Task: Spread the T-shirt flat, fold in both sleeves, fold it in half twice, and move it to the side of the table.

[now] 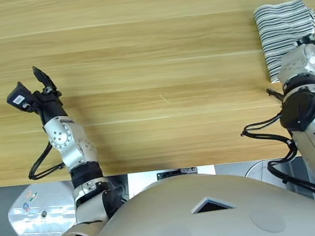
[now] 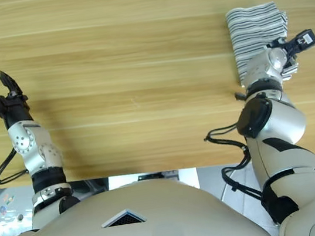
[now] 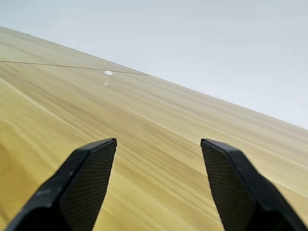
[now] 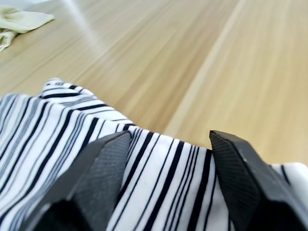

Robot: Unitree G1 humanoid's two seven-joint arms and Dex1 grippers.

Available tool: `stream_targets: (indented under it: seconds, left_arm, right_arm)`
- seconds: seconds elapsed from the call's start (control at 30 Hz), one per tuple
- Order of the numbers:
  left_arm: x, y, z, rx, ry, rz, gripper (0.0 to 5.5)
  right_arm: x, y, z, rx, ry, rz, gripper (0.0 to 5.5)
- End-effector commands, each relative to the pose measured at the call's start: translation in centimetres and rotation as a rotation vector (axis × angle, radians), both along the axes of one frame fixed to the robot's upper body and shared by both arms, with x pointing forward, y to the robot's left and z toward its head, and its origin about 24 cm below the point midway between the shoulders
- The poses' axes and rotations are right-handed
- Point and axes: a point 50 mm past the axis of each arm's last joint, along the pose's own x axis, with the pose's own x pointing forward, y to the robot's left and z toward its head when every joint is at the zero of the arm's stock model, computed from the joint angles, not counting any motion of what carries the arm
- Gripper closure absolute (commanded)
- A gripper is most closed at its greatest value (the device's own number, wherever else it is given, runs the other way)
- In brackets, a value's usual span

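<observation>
**Folded and set aside:** The striped T-shirt (image 1: 284,31) lies folded into a compact rectangle at the upper right of the left eye view, close to the frame's right edge, on the wooden table (image 1: 153,47). My right gripper (image 4: 168,139) hangs just over the near end of the bundle, its two black fingers (image 4: 103,163) set well apart. The black-and-white fabric shows in the gap between them and is not pinched, though I cannot tell whether the fingertips touch the cloth. In the head views my right wrist covers the lower edge of the shirt.

My left gripper (image 1: 45,81) sits at the left of the frame, about mid-height, well apart from the shirt and poised above bare wood. Its fingers (image 3: 91,178) are spread wide, with only the grain of the tabletop between them. Farther off across the table from my right wrist, a crumpled pale yellow cloth (image 4: 19,21) rests on the wood.
</observation>
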Motion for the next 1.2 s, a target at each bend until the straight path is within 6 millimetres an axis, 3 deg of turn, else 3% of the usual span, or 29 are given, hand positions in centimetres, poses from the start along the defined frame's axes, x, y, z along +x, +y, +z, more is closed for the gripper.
stream_targets:
  seconds: [0.03,0.23,0.37,0.47,0.6,0.67,0.77,0.87,0.93,1.03,1.2]
  left_arm:
    - [-0.8,0.3,-0.1,0.0,0.005,0.038,2.24]
    - [-0.7,0.3,0.1,0.019,0.007,0.032,2.24]
    - [-0.7,0.4,0.2,0.022,-0.006,0.035,2.24]
    - [-0.7,0.5,0.5,0.043,-0.031,0.037,2.24]
    - [0.1,-0.6,1.2,0.11,-0.057,0.003,2.24]
    - [1.4,-1.8,1.7,0.125,-0.066,-0.064,2.24]
    - [5.3,-4.9,2.4,0.169,-0.047,-0.208,2.24]
    - [9.6,-9.8,2.6,0.256,0.038,-0.393,2.24]
    - [10.9,-12.6,2.3,0.299,0.089,-0.496,2.24]
    - [10.4,-14.4,0.8,0.359,0.143,-0.554,2.24]
    - [7.3,-14.4,-1.7,0.509,0.182,-0.557,2.24]
  right_arm:
    - [-1.4,-1.1,-0.7,0.049,0.04,-0.077,2.47]
    - [-1.1,-1.5,-0.2,0.01,0.015,-0.024,2.47]
    - [1.1,-1.4,3.9,-0.267,-0.122,0.078,2.47]
    - [3.3,1.1,8.2,-0.558,-0.34,0.259,2.47]
    - [4.6,7.1,9.9,-0.773,-0.5,0.543,2.47]
    - [4.9,10.8,9.1,-0.812,-0.514,0.711,2.47]
    - [4.4,14.1,6.4,-0.831,-0.44,0.905,2.47]
    - [4.7,18.0,1.9,-0.723,-0.238,1.14,2.47]
    - [4.2,20.0,0.2,-0.632,-0.202,1.22,2.47]
    - [2.4,21.6,-1.9,-0.503,-0.208,1.276,2.47]
    - [-0.3,21.1,-3.1,-0.536,-0.194,1.277,2.47]
